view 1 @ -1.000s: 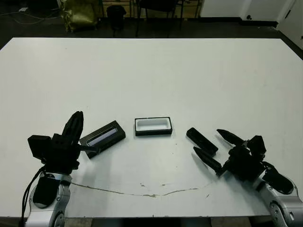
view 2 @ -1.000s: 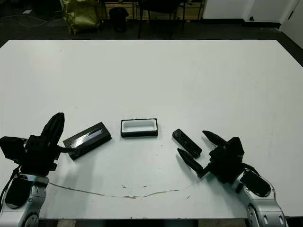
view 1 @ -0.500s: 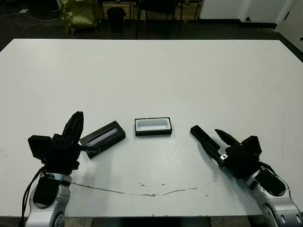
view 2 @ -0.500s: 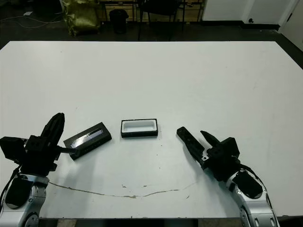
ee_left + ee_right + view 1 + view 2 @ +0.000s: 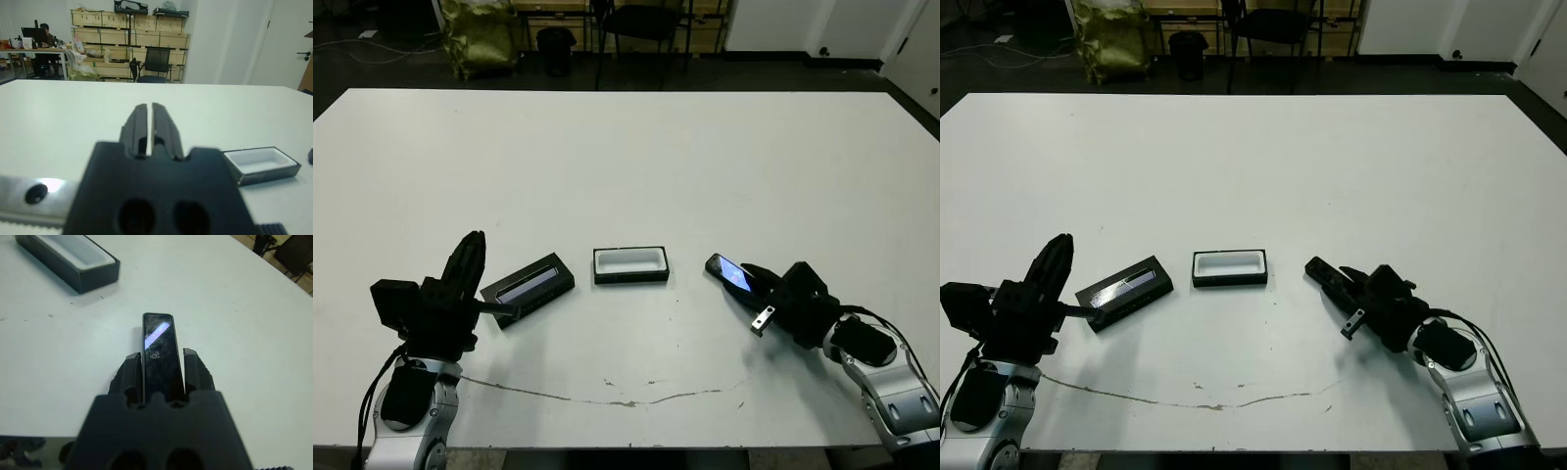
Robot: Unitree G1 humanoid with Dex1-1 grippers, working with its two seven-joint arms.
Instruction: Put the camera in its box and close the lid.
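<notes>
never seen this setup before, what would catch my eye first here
Most striking is the right gripper on the robot's right, shut on the glossy camera, which juts out between its fingers. At the table's middle sits the open box with its white inside, and left of it the lid lies askew. The left gripper rests shut just beside the lid.

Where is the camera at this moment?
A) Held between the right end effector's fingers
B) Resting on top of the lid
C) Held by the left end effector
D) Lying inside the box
A: the camera sits clamped in the right end effector, while the box shows only its white interior.
</notes>
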